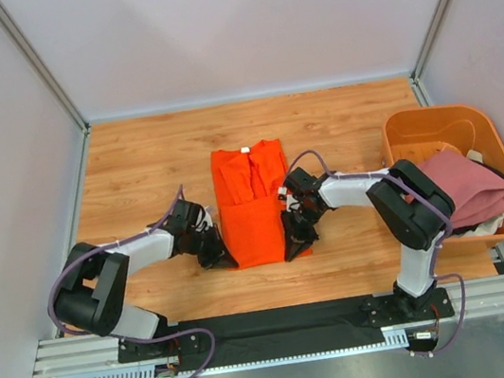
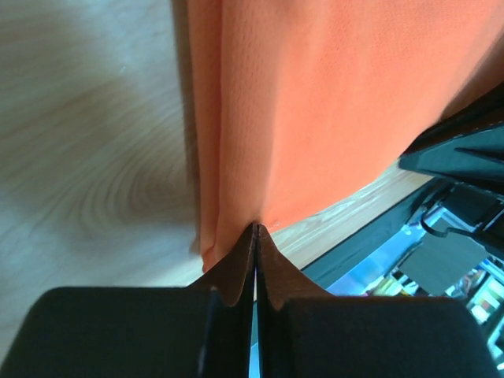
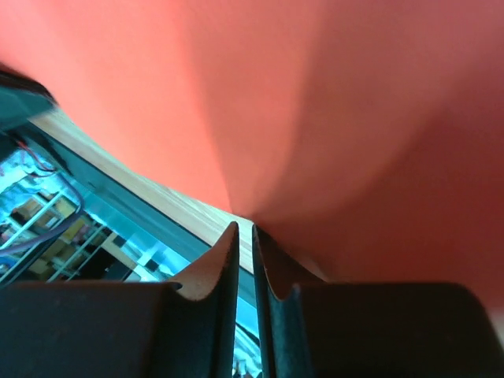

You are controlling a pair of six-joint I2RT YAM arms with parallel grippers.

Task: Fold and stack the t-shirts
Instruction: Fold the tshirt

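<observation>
1. The orange t-shirt point(image 1: 254, 213) lies flat in the middle of the wooden table point(image 1: 132, 160). It forms a narrow upright strip with both sleeves turned in. The collar and its white label point(image 1: 246, 150) point toward the far edge.
2. Its near hem sits closest to the arm bases, and both grippers meet it there, one at each near corner.
3. The left gripper point(image 1: 216, 255) is at the near left corner. In its wrist view the fingers point(image 2: 236, 268) are pressed together, and the cloth's folded edge runs down into the tips, so it looks nipped on the hem.
4. The right gripper point(image 1: 296, 240) is at the near right corner. Its fingers point(image 3: 213, 272) show only a thin slit between them. The cloth creases toward the tips and tents up from them, which looks like a pinch on the fabric.
5. The pink t-shirt point(image 1: 467, 184) is well apart to the right, lying inside the orange plastic tub point(image 1: 435, 131).
</observation>
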